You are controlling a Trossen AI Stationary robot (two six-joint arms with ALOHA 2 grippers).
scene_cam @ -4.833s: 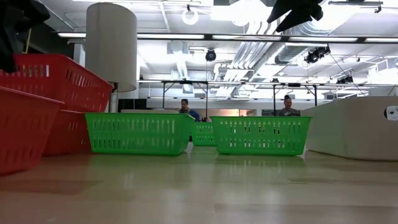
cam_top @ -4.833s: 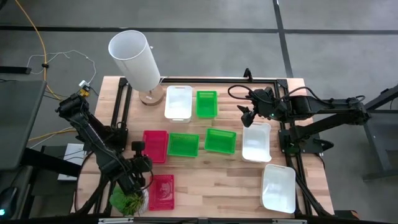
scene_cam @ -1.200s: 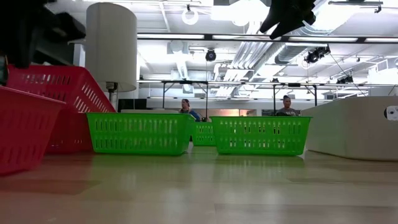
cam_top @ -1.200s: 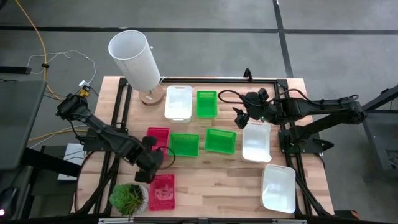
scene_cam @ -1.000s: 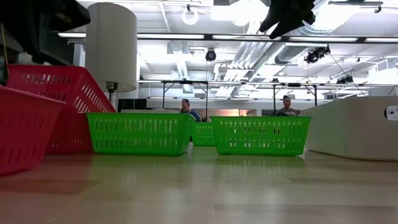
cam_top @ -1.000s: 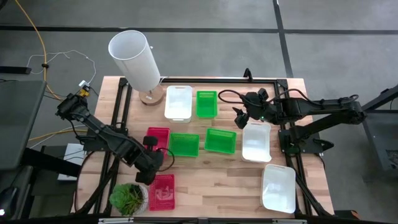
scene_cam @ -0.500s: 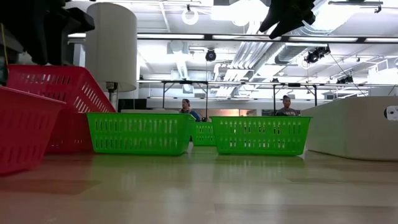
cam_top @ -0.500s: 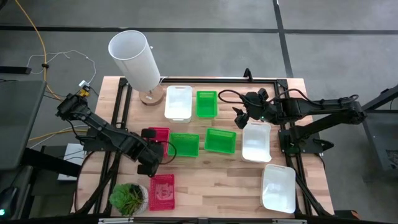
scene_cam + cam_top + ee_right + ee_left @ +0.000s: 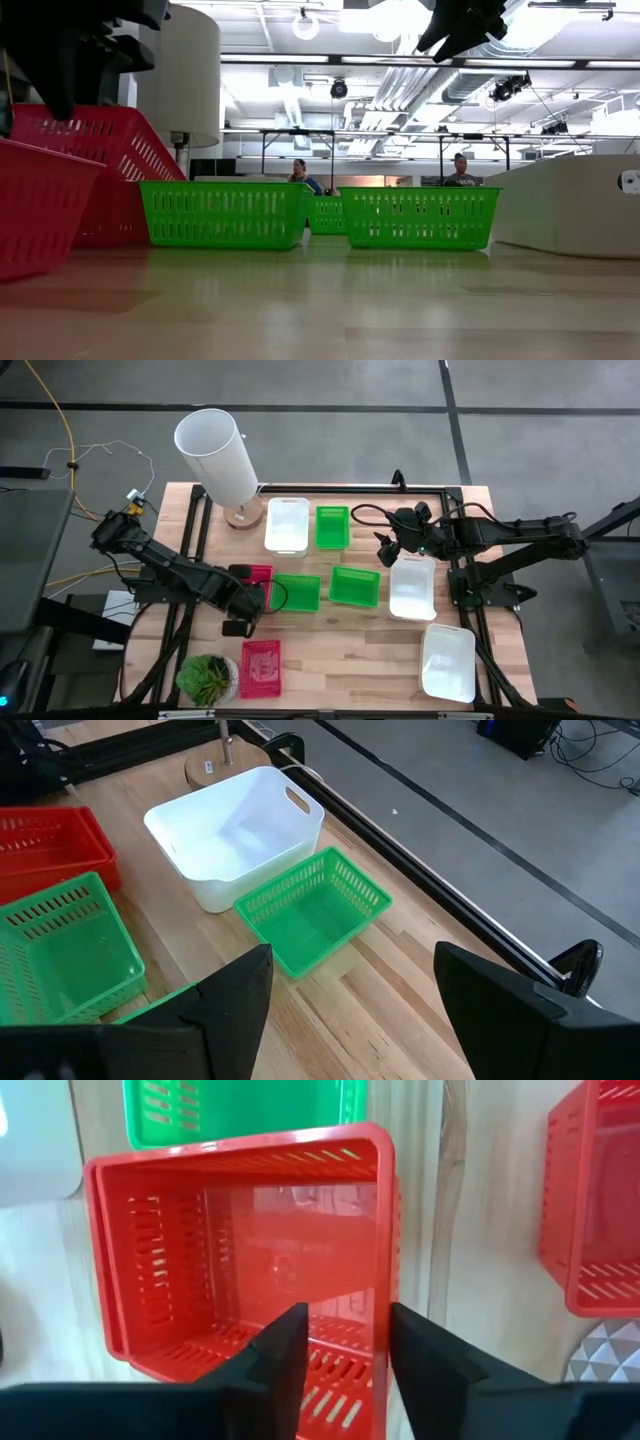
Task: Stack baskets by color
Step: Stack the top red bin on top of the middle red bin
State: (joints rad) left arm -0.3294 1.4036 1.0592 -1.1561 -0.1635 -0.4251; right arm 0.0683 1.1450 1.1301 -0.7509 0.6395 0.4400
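Observation:
A red basket [image 9: 254,577] stands at the middle left, beside a green basket [image 9: 296,592]; in the low view it [image 9: 85,140] seems to sit nested in another red one. My left gripper [image 9: 348,1350] hangs open over its near end [image 9: 245,610], pointing down, one finger on either side of the near wall [image 9: 385,1295], tips down past its rim. A further red basket [image 9: 261,667] stands near the front edge. Other green baskets [image 9: 355,586] [image 9: 332,527] and white baskets [image 9: 287,525] [image 9: 412,588] [image 9: 448,662] rest flat on the table. My right gripper [image 9: 350,1010] waits part open, raised at the far right [image 9: 388,546].
A tall white cylinder [image 9: 217,456] on a round wooden base stands at the far left. A potted plant [image 9: 205,679] sits at the near left corner. Black frame rails [image 9: 195,540] run along the table's sides. Bare wood [image 9: 345,650] lies at the near middle.
My left gripper has moved from above the near red basket toward the table's far edge, and now stands over the near end of the red basket beside the green one. That red basket has sunk lower. My right arm has shifted slightly.

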